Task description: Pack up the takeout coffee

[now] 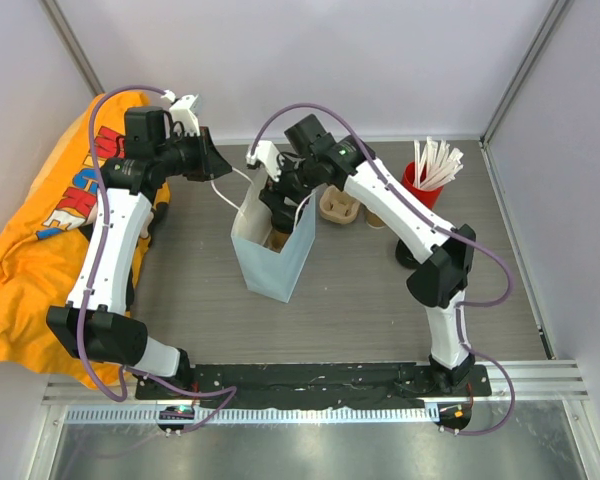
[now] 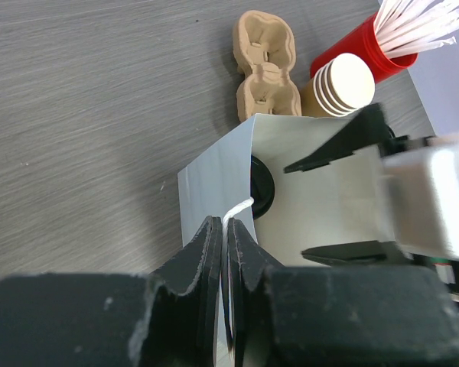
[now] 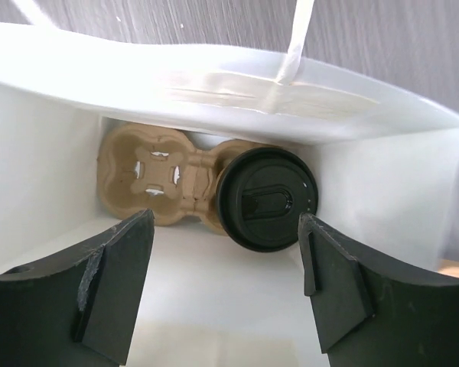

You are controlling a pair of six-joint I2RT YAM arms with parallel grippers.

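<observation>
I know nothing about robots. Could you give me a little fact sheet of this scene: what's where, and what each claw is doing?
bag: white paper bag, upright, mid-table
cup: black-lidded cup inside the bag, seated in a cardboard carrier
left gripper: shut on the bag's white handle
right gripper: open at the bag's mouth, above the cup, holding nothing
right of the bag: spare carrier, cup stack, red straw holder
left edge: orange cloth
</observation>
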